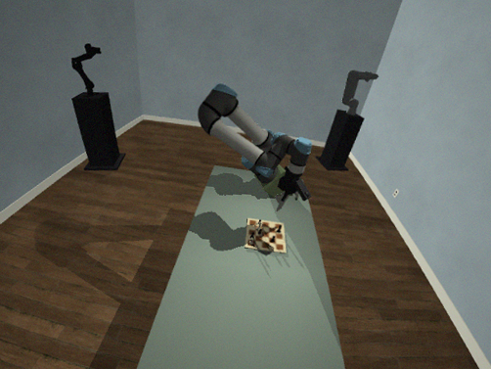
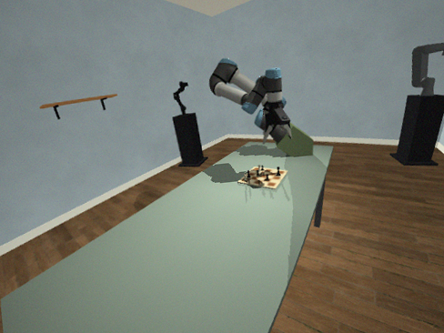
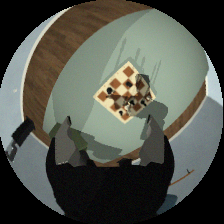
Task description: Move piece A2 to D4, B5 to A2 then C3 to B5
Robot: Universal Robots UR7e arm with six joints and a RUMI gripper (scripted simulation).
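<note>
Right now the gripper (image 1: 287, 204) (image 2: 277, 137) (image 3: 109, 116) hangs wide open, holding nothing, up above the table (image 1: 252, 314) (image 2: 161, 261) (image 3: 172, 42). Dark pieces stand on the chessboard (image 1: 265, 250) (image 2: 275, 187) (image 3: 96, 96), well apart from its fingertips!
</note>
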